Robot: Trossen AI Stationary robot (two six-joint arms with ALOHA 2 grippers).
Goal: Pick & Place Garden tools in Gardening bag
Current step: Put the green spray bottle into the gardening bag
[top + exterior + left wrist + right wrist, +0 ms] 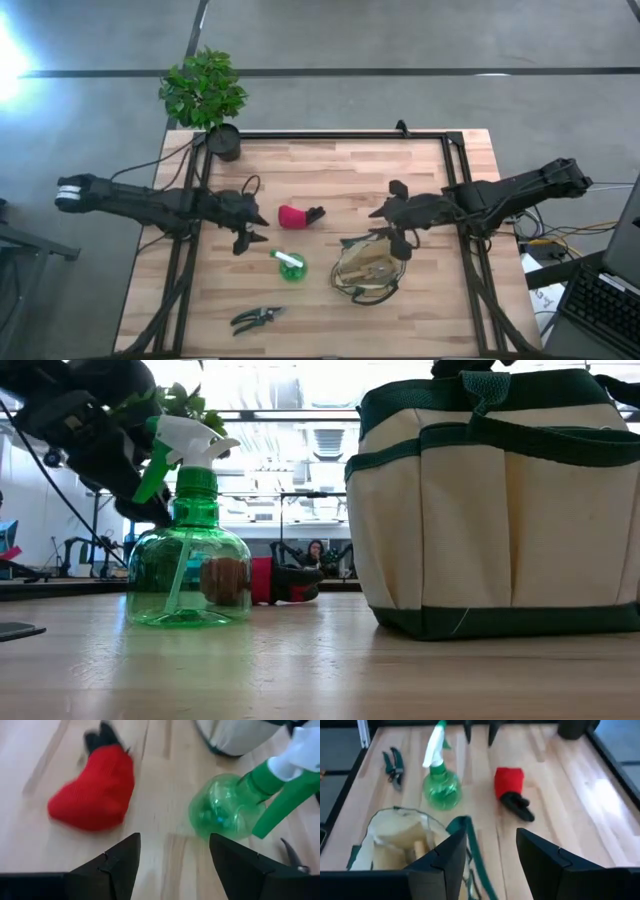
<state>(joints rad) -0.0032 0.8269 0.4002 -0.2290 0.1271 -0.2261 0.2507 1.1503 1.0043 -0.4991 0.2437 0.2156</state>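
My left hand [250, 238] hangs over the left part of the wooden desk [330, 165], its two fingers [122, 862] spread wide with nothing between them. Below it, the red-and-black item [297, 216] lies on its side on the boards, and the green spray bottle [291, 265] stands upright near it, white trigger head on top. In my left wrist view the red-and-black item [95, 787] and the spray bottle [227, 807] sit on either side of the gap between my fingers, neither one touched.

My right hand [400, 245] hovers above the gardening bag [368, 268], at the rim nearest the red item. Its fingers [447, 857] are only partly open and hold nothing. Past them I see the open mouth of the bag [395, 837], with something pale and wooden-looking lying inside; I cannot tell which tool it is. A dark green handle strap [472, 847] rises between my right fingers.

The dark pruning shears [257, 317] lie flat near the desk's front edge, well apart from both hands and from the bag. From desk height the spray bottle [188, 555] stands beside the tan bag [500, 510], apart from it, with the red-and-black item [272, 581] lying behind them. A leafy plant [205, 90] in a black pot [224, 142] stands at the far corner of the desk.
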